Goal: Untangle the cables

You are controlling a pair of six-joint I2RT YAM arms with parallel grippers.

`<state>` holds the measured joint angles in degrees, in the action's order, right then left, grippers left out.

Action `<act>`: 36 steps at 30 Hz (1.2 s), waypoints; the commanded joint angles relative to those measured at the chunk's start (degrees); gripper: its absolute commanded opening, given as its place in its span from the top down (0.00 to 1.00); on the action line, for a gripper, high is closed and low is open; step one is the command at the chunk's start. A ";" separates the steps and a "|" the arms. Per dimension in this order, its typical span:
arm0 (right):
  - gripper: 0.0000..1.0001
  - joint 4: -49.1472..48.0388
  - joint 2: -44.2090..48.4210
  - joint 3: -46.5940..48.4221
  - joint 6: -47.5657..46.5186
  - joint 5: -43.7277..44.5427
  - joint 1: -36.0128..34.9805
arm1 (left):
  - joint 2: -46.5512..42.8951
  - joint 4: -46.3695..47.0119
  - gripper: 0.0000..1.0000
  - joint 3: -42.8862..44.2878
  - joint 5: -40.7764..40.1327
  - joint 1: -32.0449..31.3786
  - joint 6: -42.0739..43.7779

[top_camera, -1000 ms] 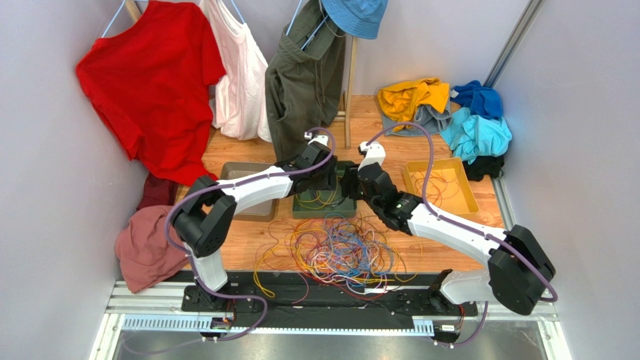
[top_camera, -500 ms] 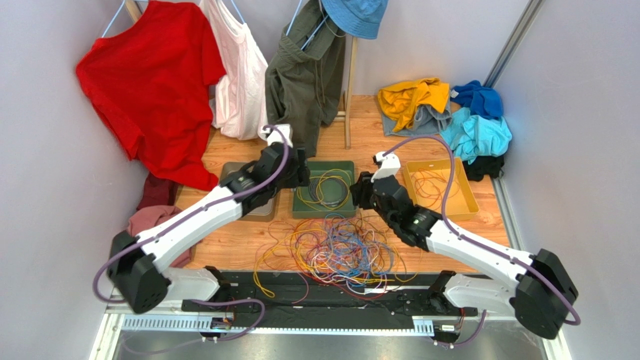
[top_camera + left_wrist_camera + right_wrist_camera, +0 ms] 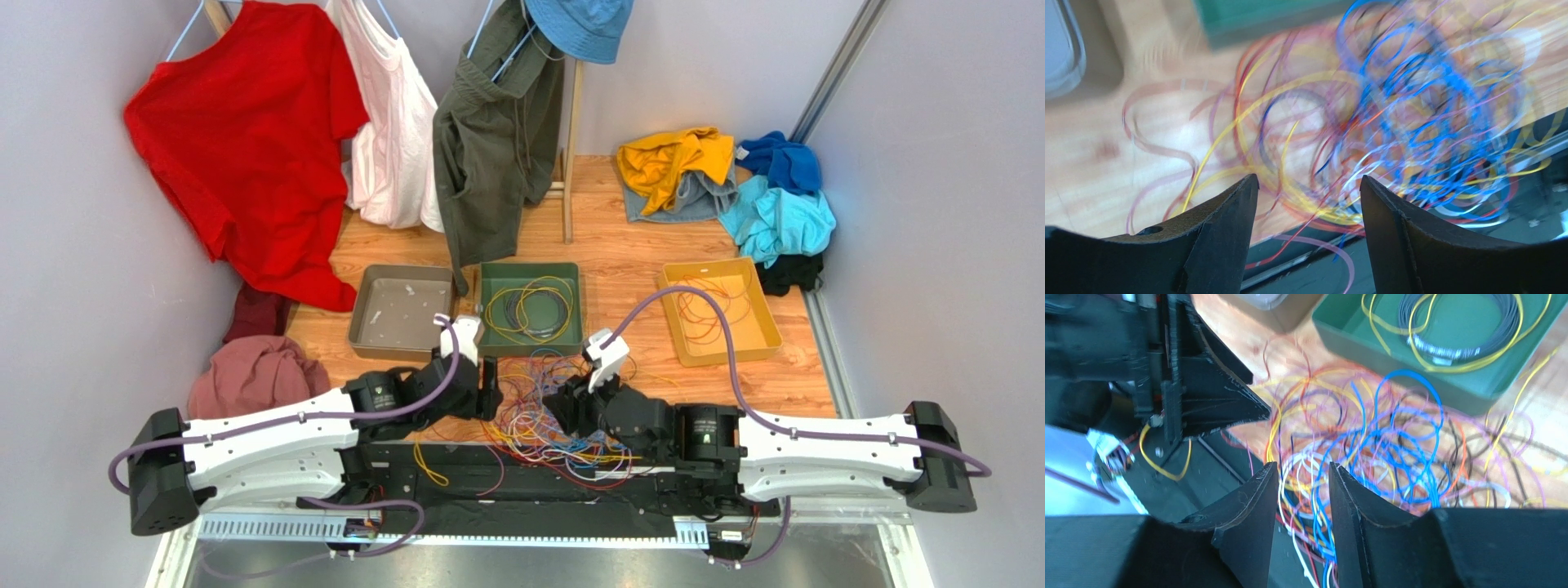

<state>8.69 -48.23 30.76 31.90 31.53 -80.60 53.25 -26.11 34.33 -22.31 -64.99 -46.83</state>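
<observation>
Just over the cables [image 3: 528, 429], the left claw [image 3: 1308, 179] and right claw [image 3: 1303, 467] hang spread.

Boxed in by plain pale grey walls [image 3: 74, 282] on three sides, with soft, even light all over. Light wood boards [image 3: 626, 251] underfoot. Along the back hang a red tee [image 3: 245, 135], a white top [image 3: 386, 135], olive trousers [image 3: 491, 135] and a blue bucket hat [image 3: 583, 22], next to a wooden pole [image 3: 569, 135]. Heap of yellow, blue and black clothes [image 3: 736, 178] in the far right corner, pinkish bundle [image 3: 245, 380] by the left wall. Metal rail [image 3: 491, 529] along the near edge.
</observation>
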 commanded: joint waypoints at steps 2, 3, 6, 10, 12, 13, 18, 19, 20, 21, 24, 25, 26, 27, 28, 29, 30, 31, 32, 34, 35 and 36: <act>0.60 4.32 2.70 -0.79 4.84 7.66 -4.92 | -3.94 8.66 0.32 -10.40 2.60 -1.10 -7.31; 0.60 4.67 2.70 -0.62 5.27 8.02 -5.18 | -3.86 10.27 0.32 -11.55 3.05 -1.19 -7.75; 0.60 6.25 2.09 -0.53 6.50 8.29 -5.80 | -2.11 14.32 0.32 -13.67 3.67 -1.28 -7.58; 0.60 7.04 1.56 -1.93 8.96 8.29 -6.24 | 2.37 18.02 0.33 -14.03 4.20 -1.28 -7.14; 0.60 7.05 1.47 -2.20 9.76 8.29 -6.15 | 5.18 19.42 0.44 -13.76 4.29 -1.19 -6.96; 0.60 7.04 1.47 -2.29 10.19 8.29 -6.24 | 5.89 19.86 0.51 -13.50 4.37 -1.19 -6.79; 0.61 8.10 1.82 -1.94 10.38 8.81 -6.41 | 8.27 20.22 0.82 -12.97 4.73 -1.28 -6.08; 0.61 8.80 1.82 -1.76 10.46 8.90 -6.50 | 8.18 20.05 0.85 -12.88 4.73 -1.19 -6.08; 0.61 9.06 2.00 -1.67 10.46 9.16 -6.50 | 7.49 19.17 0.93 -12.71 4.64 -1.19 -5.82; 0.61 9.41 2.52 -1.50 10.46 9.34 -6.59 | 6.69 18.12 0.98 -12.44 4.38 -1.19 -5.47; 0.61 10.03 4.10 -1.58 10.55 10.04 -7.03 | 0.03 10.31 1.00 -9.73 2.27 -1.19 -3.98; 0.62 10.21 4.37 -1.58 10.55 10.13 -7.38 | -2.43 7.68 1.00 -7.54 1.57 -1.28 -3.54; 0.62 10.38 4.80 -1.50 10.55 10.31 -7.47 | -8.28 2.69 1.00 -6.30 0.34 -1.19 -2.92; 0.62 10.47 5.42 -1.41 10.29 10.39 -7.64 | -11.30 0.21 1.00 -4.81 -0.28 -1.19 -1.53; 0.62 10.47 5.69 -1.32 10.11 10.57 -7.82 | -14.20 -1.99 1.00 -1.31 -0.98 -1.28 -0.64; 0.62 10.47 5.86 -1.23 9.94 10.74 -7.91 | -19.10 -6.28 1.00 0.63 -2.38 -1.19 0.06; 0.63 10.39 6.21 -1.06 9.33 10.92 -8.00 | -21.07 -7.98 1.00 2.83 -3.26 -1.19 1.64; 0.64 10.04 6.30 -0.88 8.97 11.01 -8.43 | -22.65 -9.39 1.00 7.38 -3.97 -1.19 2.70; 0.64 9.86 6.39 -0.71 8.53 10.84 -8.35 | -24.32 -11.14 1.00 9.77 -4.06 -1.19 4.01; 0.64 8.55 6.48 -0.53 7.31 10.66 -8.70 | -24.34 -13.17 1.00 17.22 -3.89 -1.19 8.06; 0.64 8.02 6.39 -0.53 6.86 10.22 -8.70 | -22.86 -13.79 1.00 19.88 -3.36 -1.28 9.11; 0.64 7.49 6.39 -0.44 6.34 9.78 -8.87 | -21.80 -14.49 1.00 22.51 -2.84 -1.19 11.39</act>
<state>19.40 -42.44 28.75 40.34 40.07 -88.75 29.06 -32.99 47.07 -24.18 -66.00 -44.36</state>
